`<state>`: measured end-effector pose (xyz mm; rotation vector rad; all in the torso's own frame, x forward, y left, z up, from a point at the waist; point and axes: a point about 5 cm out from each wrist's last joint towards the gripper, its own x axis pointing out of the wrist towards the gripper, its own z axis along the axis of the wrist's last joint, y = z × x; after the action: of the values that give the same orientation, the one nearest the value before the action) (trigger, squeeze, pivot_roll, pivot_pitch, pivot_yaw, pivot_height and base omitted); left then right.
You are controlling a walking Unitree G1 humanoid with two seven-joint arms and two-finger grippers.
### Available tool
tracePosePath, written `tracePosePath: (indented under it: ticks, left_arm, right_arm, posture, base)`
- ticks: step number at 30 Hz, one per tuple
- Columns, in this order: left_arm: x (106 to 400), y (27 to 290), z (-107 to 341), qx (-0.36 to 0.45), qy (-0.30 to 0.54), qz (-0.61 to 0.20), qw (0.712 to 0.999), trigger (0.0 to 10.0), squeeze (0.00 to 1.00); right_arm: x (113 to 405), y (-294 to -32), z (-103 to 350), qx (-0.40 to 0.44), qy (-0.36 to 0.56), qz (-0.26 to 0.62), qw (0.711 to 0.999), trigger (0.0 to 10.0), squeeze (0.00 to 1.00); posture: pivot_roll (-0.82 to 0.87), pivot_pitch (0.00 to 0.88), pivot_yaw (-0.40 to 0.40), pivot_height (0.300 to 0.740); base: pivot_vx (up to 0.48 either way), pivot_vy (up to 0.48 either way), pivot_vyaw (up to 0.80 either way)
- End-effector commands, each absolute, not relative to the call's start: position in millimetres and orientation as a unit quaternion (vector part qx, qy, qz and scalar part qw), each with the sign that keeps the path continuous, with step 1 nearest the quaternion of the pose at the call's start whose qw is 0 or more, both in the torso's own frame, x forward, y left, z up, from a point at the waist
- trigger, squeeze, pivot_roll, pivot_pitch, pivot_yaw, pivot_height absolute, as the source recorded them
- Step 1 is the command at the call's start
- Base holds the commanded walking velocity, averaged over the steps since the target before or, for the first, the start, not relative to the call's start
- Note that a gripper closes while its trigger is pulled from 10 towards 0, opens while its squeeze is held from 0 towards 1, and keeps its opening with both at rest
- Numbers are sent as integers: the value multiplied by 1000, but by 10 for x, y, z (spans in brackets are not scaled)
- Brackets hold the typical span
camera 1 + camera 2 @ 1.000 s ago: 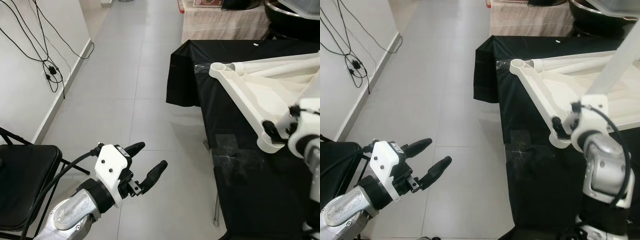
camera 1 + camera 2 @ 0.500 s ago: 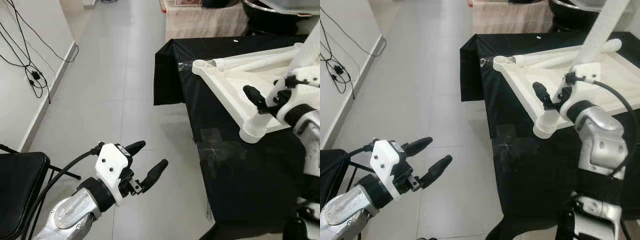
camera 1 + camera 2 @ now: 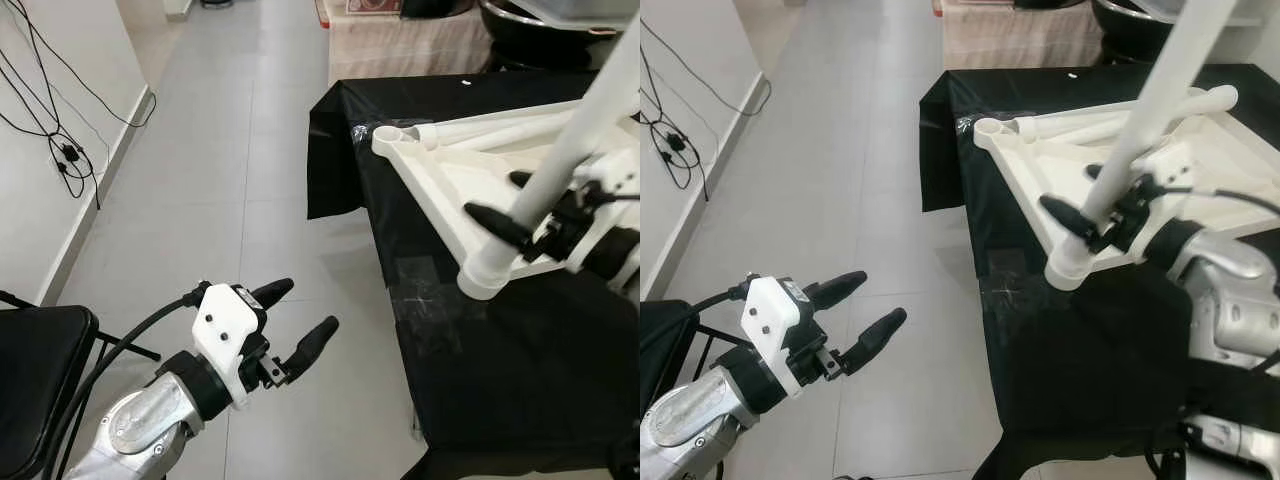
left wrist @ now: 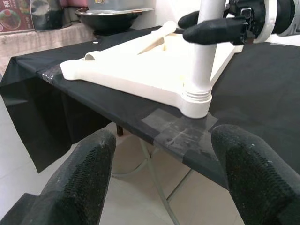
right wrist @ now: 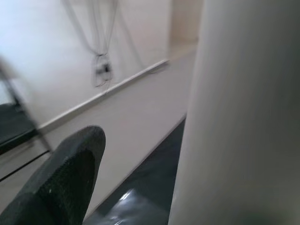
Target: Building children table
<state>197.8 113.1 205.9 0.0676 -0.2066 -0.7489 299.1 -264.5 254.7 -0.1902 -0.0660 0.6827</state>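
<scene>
One white table leg [image 3: 1137, 130] stands in the corner socket of the upturned table frame [image 3: 450, 190], right-centre of frame, w/ the right gripper [image 3: 1080, 205] open around it. Left gripper [image 3: 300, 325], lower left, is open & idle. If the leg leans, threads could jam.

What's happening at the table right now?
The right gripper has its fingers around a white table leg, whose lower end sits at a corner socket of the upside-down white tabletop. The tabletop lies on a workbench covered in black cloth. The left gripper hovers open over the floor beside the bench, holding nothing. A black folding chair stands to the robot's left.
</scene>
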Motion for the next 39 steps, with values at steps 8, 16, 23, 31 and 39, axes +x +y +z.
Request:
tracePosePath:
  ticks: [8, 16, 23, 31, 39]
  left_arm:
    - [1864, 950, 2185, -2, -95, -467, 879, 10000, 0]
    - [1853, 1030, 2266, 33, -92, -484, 870, 10000, 0]
    - [1882, 1197, 2386, 57, -99, -447, 887, 10000, 0]
    - [1876, 1222, 2428, 64, -96, -441, 890, 10000, 0]
    - [1892, 1261, 2448, 65, -97, -430, 895, 10000, 0]
  right_arm:
    - [3138, -2508, 2426, -98, -40, 354, 929, 10000, 0]
    - [3261, -2394, 2435, -78, -26, 459, 885, 1647, 0]
    - [3354, -2386, 2558, -84, -17, 516, 852, 0, 0]
    - [3307, -2507, 2479, -120, 15, 493, 861, 0, 0]
    - [2979, -2447, 1838, -91, 133, 113, 980, 0, 0]
  posture:
    - [77, 179, -5, 740]
    - [99, 201, -5, 740]
    - [125, 243, 0, 740]
    - [127, 271, 1, 740]
    - [84, 284, 0, 740]
  base:
    - [0, 0, 0]
    - [0, 0, 0]
    - [0, 0, 0]
    - [0, 0, 0]
    - [0, 0, 0]
